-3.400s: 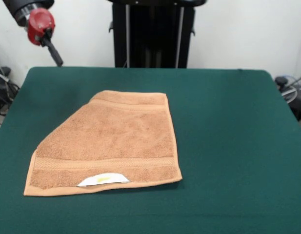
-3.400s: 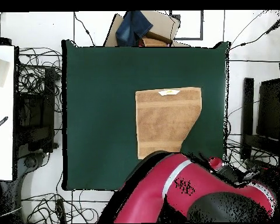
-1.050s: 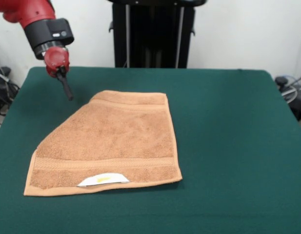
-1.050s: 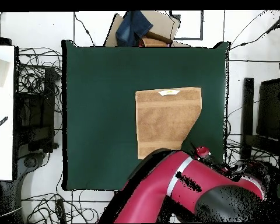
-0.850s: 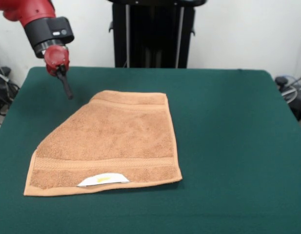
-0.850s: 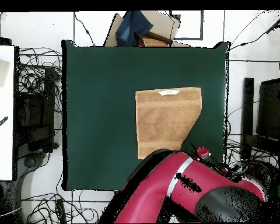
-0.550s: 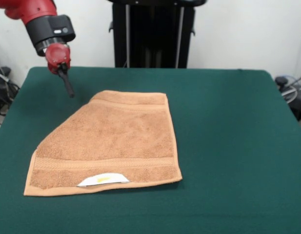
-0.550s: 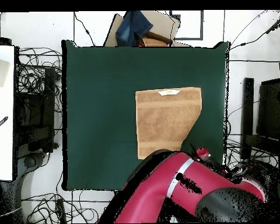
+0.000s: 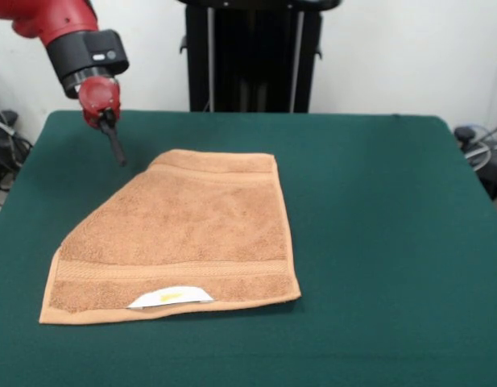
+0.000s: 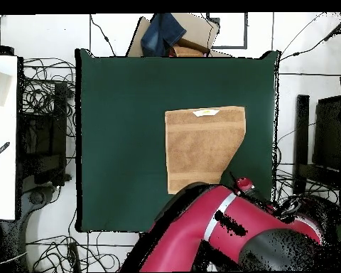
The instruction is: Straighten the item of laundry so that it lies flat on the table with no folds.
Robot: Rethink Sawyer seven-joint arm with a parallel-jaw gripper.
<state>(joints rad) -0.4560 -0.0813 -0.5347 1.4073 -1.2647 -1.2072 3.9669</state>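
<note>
The large rectangular table [image 9: 393, 201] with its dark green felt-like surface fills both views. The red and black robot arm [image 10: 216, 227] reaches in over one table corner. The small light orange-tan terry towel [image 9: 180, 234] lies on the table, left of centre in the front view, with one far corner folded so that its edge runs diagonally. A white label with a yellow mark [image 9: 169, 297] sits on the towel's near edge. The gripper [image 9: 119, 157] hangs just beside the towel's folded corner; its narrow black tip is closed.
</note>
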